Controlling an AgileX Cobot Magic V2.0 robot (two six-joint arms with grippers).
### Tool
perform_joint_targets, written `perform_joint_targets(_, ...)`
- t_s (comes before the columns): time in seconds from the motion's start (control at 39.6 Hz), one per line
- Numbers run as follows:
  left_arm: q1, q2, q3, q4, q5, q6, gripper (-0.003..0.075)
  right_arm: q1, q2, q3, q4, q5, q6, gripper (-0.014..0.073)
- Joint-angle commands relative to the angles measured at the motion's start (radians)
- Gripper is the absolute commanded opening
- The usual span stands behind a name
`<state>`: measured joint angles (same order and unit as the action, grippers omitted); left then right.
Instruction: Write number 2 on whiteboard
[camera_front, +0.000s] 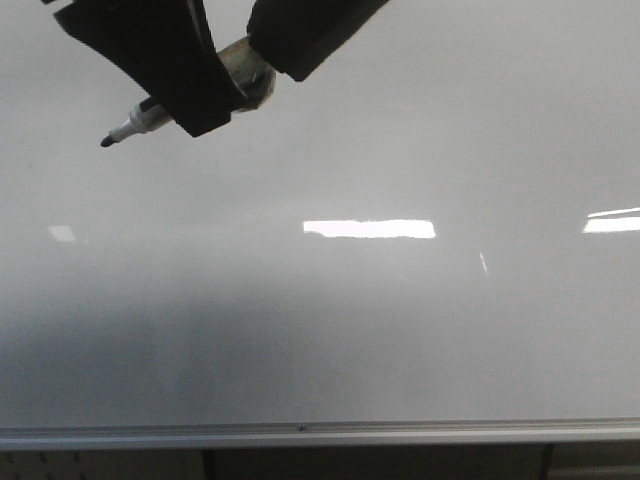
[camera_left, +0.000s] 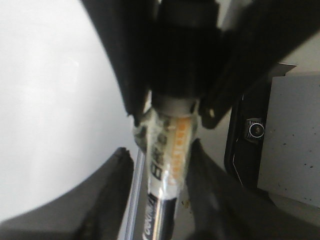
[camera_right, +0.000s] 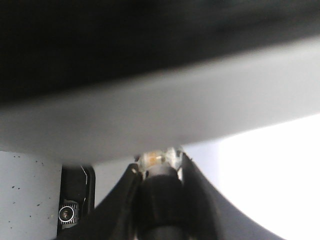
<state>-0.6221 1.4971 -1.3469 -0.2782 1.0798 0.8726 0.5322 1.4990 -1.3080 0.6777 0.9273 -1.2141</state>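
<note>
My left gripper (camera_front: 175, 100) and right gripper (camera_front: 262, 55) both clamp one slim, tape-wrapped marker (camera_front: 135, 124), black tip uncapped, above the glossy, silver-rimmed whiteboard (camera_front: 330, 330).

The black and white marker pen (camera_left: 167, 165) has an orange label and dark letters, too blurry to read.

You see both arms cut off at the front view's top edge, the marker (camera_front: 140, 122) barrel partly visible between them, and its label blurred at the wrist.
</note>
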Motion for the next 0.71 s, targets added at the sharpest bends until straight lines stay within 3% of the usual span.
perform_joint_targets(0.0,-0.006,-0.033,-0.034,-0.026,-0.038,-0.033,0.0446,-0.001,-0.036,-0.036,0.053,-0.014,-0.01,0.0074)
perform_joint_targets(0.23,0.053,-0.096,-0.034,-0.022,-0.015,-0.098,0.0462,-0.021,-0.064,-0.04,0.021,-0.018,0.018,0.0074)
perform_joint_targets(0.35,0.105,-0.166,-0.034,-0.02,0.028,-0.152,0.0462,-0.059,-0.09,-0.041,-0.042,-0.007,0.102,0.0074)
perform_joint_targets(0.56,0.167,-0.31,-0.023,-0.003,0.042,-0.254,0.0462,-0.143,-0.159,-0.041,-0.199,0.032,0.368,0.0074)
perform_joint_targets(0.68,0.187,-0.384,-0.016,0.067,0.048,-0.374,0.0462,-0.203,-0.226,-0.041,-0.288,0.065,0.602,0.0074)
